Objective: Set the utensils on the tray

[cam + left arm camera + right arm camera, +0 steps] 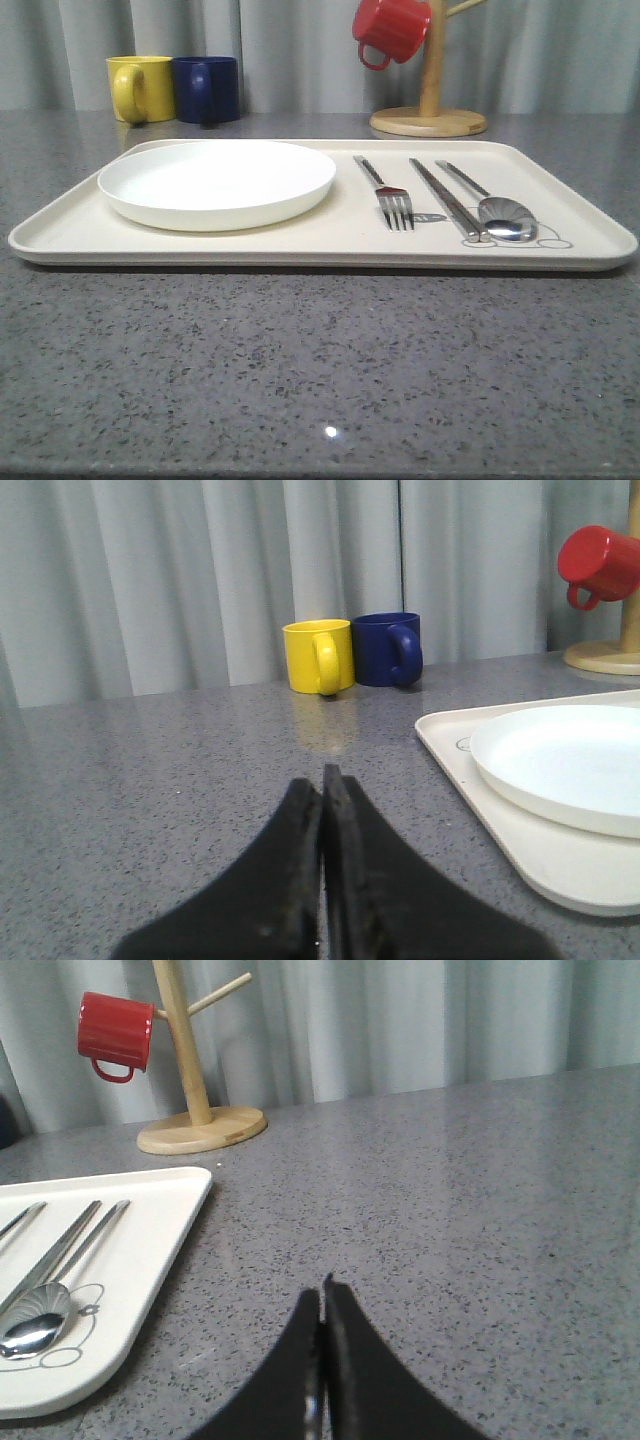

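Observation:
The cream tray point(330, 236) lies across the middle of the grey table. On its left part rests the round white plate point(217, 181). To the right of the plate lie the fork point(389, 195), the pair of chopsticks point(447, 199) and the spoon point(497, 210), side by side. My left gripper point(322, 778) is shut and empty over bare table, left of the tray point(520, 845) and plate point(565, 760). My right gripper point(321, 1290) is shut and empty over bare table, right of the tray point(120, 1260), where the spoon point(40, 1318) and chopsticks point(60, 1245) show.
A yellow mug point(141, 88) and a blue mug point(207, 89) stand behind the tray at the back left. A round wooden stand point(429, 118) with a red mug point(392, 30) hung on it is at the back right. Curtains close the back.

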{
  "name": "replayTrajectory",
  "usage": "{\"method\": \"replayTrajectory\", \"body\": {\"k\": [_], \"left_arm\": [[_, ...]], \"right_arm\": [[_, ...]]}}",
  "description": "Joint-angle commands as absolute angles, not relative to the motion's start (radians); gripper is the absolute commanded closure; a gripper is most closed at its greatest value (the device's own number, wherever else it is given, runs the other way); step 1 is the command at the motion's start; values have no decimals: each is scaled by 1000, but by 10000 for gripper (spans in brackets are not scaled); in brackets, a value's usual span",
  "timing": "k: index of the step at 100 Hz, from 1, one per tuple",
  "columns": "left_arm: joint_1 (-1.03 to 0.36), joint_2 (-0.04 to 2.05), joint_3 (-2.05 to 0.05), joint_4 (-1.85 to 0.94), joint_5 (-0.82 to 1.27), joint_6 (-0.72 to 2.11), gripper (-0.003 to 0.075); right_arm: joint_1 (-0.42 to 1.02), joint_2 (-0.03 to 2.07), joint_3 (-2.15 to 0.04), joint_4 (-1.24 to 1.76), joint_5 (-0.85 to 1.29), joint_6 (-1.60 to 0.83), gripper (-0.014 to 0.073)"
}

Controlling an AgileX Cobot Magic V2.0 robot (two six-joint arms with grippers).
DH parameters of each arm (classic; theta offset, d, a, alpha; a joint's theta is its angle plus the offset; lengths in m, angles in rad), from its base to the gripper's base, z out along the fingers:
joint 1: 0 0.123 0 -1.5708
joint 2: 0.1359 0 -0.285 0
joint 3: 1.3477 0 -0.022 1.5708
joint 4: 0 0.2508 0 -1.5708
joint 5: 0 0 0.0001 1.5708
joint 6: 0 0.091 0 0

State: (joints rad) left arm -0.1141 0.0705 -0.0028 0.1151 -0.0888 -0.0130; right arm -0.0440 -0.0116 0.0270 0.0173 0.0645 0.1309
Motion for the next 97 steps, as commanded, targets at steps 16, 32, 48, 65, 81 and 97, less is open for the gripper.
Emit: {"method": "replayTrajectory", "body": {"k": [16,32,48,65,81,97], "left_arm": [[-64,-38,37,120,-97,-53,738],[-56,-38,37,120,-86,-53,738],[-56,-38,37,120,-86,-53,738],[-56,-38,37,120,-86,-53,738],[-56,-38,37,120,-86,-53,738],[-56,-38,37,120,-86,-53,738]], "right_arm": [[-50,-31,9,18,-21,119,662],[-50,-31,9,18,-20,119,662],[-50,-31,9,18,-20,119,662],[-50,-31,9,18,-20,119,662],[-50,-31,9,18,-20,119,662],[-50,-31,9,18,-20,119,662]]}}
